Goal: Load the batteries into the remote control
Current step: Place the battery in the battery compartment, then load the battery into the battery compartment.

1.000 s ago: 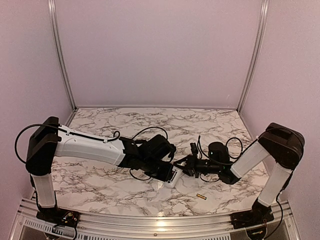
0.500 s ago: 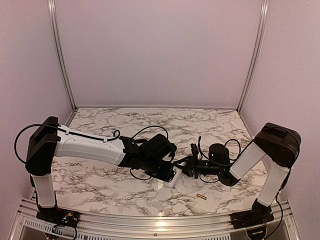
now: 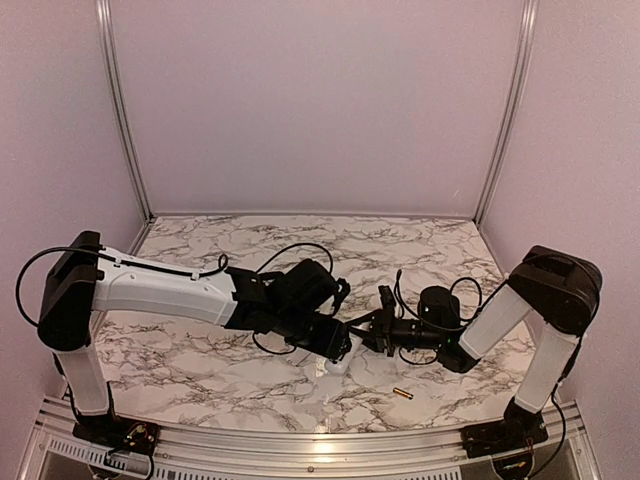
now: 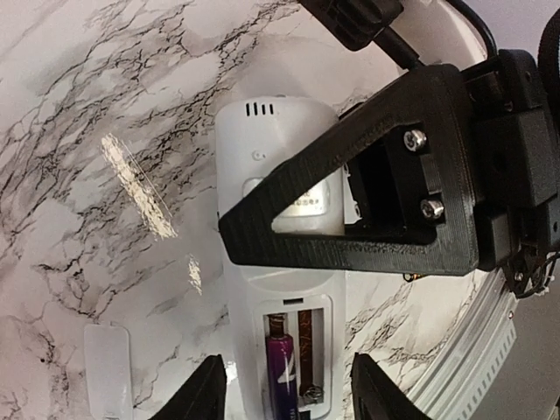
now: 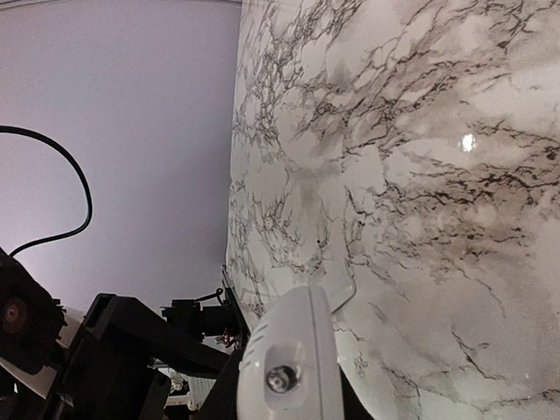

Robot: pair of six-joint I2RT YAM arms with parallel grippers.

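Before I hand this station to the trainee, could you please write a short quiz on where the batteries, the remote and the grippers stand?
1. True or false: the gold battery already sits in the remote control.
2. Which gripper is clamped on the remote control? A. the left gripper; B. the right gripper; C. neither.
3. In the left wrist view, what fills one slot of the open battery compartment?

Key
1. False: it lies on the table.
2. B; the left gripper stands open astride the remote control.
3. The dark purple battery.
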